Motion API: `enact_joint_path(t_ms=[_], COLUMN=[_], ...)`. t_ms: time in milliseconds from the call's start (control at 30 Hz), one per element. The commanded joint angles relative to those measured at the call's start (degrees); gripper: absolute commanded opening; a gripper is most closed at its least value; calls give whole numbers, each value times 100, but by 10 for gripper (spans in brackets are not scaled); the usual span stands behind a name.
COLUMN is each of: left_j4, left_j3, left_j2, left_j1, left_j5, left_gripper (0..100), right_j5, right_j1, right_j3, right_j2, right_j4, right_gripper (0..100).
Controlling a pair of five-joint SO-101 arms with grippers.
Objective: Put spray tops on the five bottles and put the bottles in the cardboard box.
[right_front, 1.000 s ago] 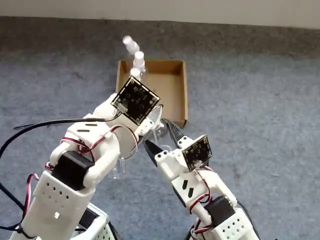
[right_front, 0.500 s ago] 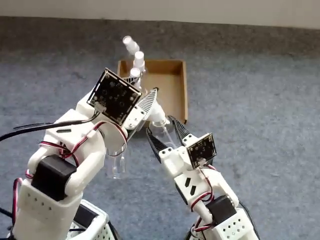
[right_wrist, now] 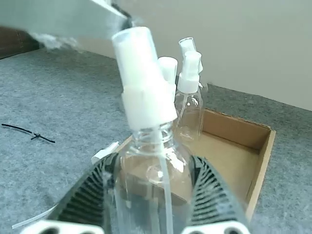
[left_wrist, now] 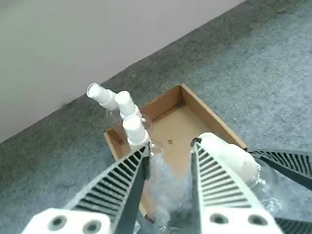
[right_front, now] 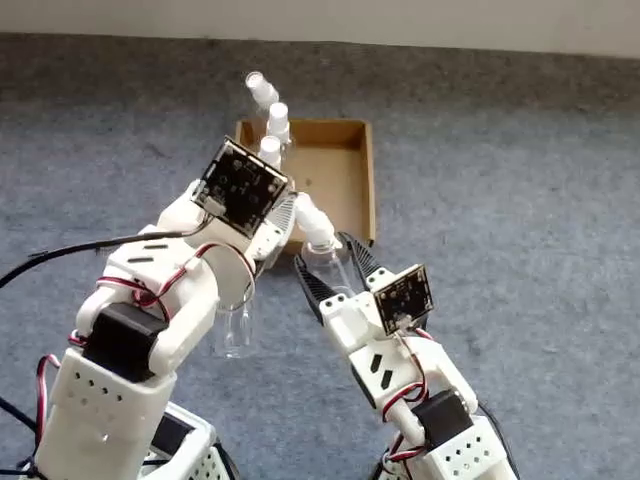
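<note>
Now the left gripper (left_wrist: 170, 146) has come off the spray top (right_wrist: 144, 87). It hangs just beside it, jaws well apart, nothing in them. The top sits on the bottle (right_wrist: 148, 170), leaning a little; whether it is fully seated, cannot tell. Right gripper (right_front: 325, 258) stays clamped round the bottle's body, upright, just short of the cardboard box (right_front: 335, 185). Three capped bottles (left_wrist: 126, 102) cluster at the box's far corner. One bare bottle (right_front: 235, 330) stands on the carpet. Judgement: this capping does not look done yet; boxing comes later.
</note>
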Motion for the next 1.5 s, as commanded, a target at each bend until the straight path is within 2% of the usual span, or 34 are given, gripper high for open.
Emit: enact_joint_path(t_ms=[0, 533, 667, 733, 933, 1067, 1200, 1333, 1467], left_j4=[-62, -79, -79, -70, -26, 659, 1196, 1152, 334], left_j3=[-13, 426, 409, 382, -637, -1385, -1631, -1622, -1367], left_j2=[4, 66, 66, 31, 4, 4, -4, 66, 295], left_j1=[312, 593, 593, 558, 330, 136, -13, -127, -136], left_j5=[-44, -44, -492, -492, -484, -484, -492, -492, -492], left_gripper=[139, 139, 139, 139, 139, 139, 139, 139, 139], right_j5=[-53, -53, -53, -53, -53, -44, -44, -44, -44], right_j1=[31, 40, 31, 31, 31, 57, 215, 224, 224], right_j3=[-101, -119, -119, -119, -110, -127, -145, -145, -145], right_j2=[-92, -92, -92, -92, -92, -92, -92, -92, -92], right_j4=[-145, -145, -145, -145, -136, -127, -119, -119, -119], right_gripper=[5, 5, 5, 5, 5, 5, 5, 5, 5])
